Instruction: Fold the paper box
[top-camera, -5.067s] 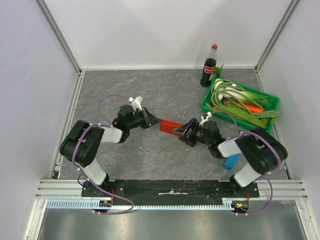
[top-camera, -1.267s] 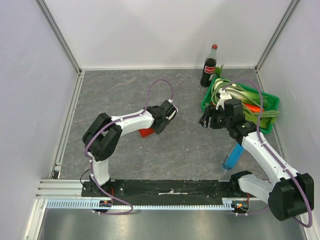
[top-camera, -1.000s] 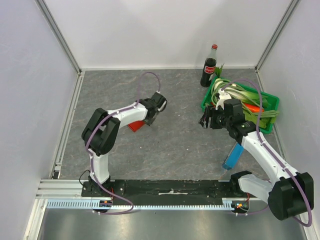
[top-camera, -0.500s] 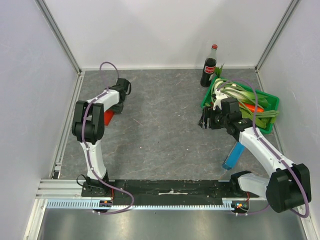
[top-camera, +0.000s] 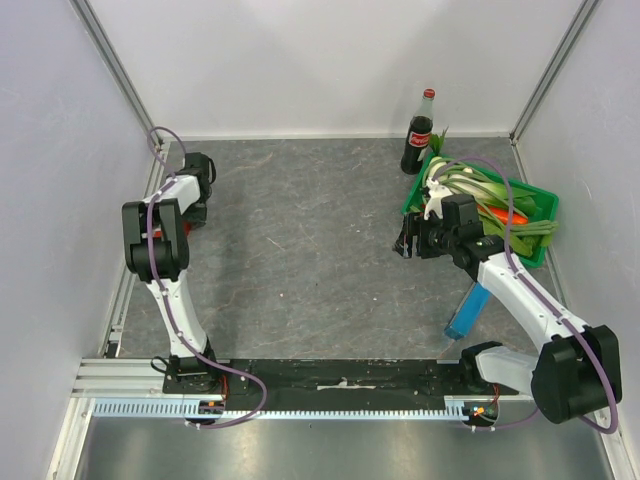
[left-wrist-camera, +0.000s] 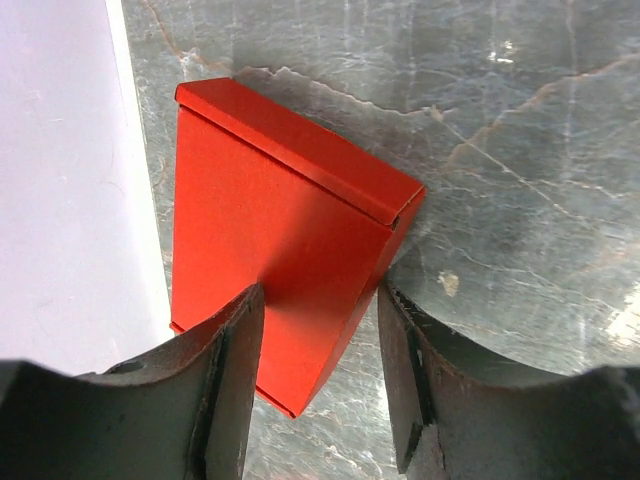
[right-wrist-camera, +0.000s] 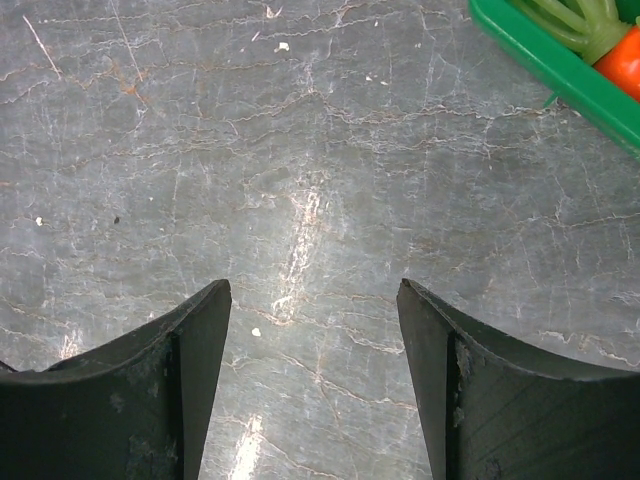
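The paper box (left-wrist-camera: 270, 220) is a bright red folded pack, lying tilted beside the white left wall. My left gripper (left-wrist-camera: 320, 295) straddles its near corner. The left finger (left-wrist-camera: 215, 400) overlaps the box's face and the right finger (left-wrist-camera: 410, 380) meets its edge, but the jaws are opening. From above, the left gripper (top-camera: 192, 213) sits at the table's far left edge and hides nearly all of the box. My right gripper (top-camera: 408, 241) hangs open over bare grey table (right-wrist-camera: 315, 290), nothing between its fingers.
A green crate (top-camera: 541, 205) of leeks and a carrot stands at the right, its corner showing in the right wrist view (right-wrist-camera: 545, 65). A cola bottle (top-camera: 419, 135) stands behind it. A narrow blue box (top-camera: 466, 312) lies by the right arm. The left rail (top-camera: 148, 215) borders the table.
My left arm has swung from the table's middle to the far left wall, carrying the red box with it. The right arm has pulled up and back to the right.
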